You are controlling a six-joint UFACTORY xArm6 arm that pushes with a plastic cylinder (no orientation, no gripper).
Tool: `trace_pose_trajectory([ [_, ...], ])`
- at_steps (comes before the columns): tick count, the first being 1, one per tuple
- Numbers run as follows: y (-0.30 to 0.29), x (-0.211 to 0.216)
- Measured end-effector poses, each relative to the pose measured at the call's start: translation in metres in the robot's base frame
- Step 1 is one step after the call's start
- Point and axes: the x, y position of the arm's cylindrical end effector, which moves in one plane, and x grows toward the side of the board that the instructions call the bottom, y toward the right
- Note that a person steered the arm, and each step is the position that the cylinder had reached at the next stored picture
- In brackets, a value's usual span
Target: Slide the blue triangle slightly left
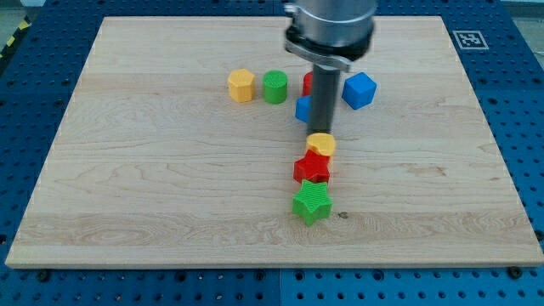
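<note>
End effector (pixel 323 129) with no jaws to stand wide or narrow: a plain dark rod, holding nothing, able only to shove. In the camera view, drops from the view's top and ends at my tip (pixel 323 129), set down just at the view's right of the blue triangle (pixel 303 109), low against its right flank. Looks chosen for the job: pushing leftward calls for a start on the right side. Covers the triangle's right edge, so cannot tell whether touching or a hair apart.

Blue triangle sits near the middle of the worktop (pixel 127 170), a little toward the view's top. Leaves only its left part showing beside the rod.

Around the blue triangle:
- red block (pixel 308 82) just above it, touching or nearly so, half hidden by the rod, shape not readable;
- blue cube (pixel 359 89) to its right and slightly above, beyond the rod, apart;
- green cylinder (pixel 274 87) up and to its left, near;
- yellow hexagonal block (pixel 241 86) further left again, just beside the green one;
- yellow rounded block (pixel 321 143) just below it and just under my tip;
- red star (pixel 312 167) and green star (pixel 312 201) in a column further below.

Judging by this layout, leaves a free lane directly left of the triangle, passing under the green cylinder. Needs a short, level nudge only; drifting upward would risk catching the red block or the green cylinder.
</note>
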Motion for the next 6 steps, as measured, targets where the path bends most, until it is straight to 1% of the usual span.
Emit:
trace_pose_trajectory([
  [1,0.033,0.015],
  [2,0.046,0.008],
  [3,0.028,-0.018],
  [4,0.025,-0.019],
  [5,0.008,-0.037],
  [6,-0.003,-0.043],
])
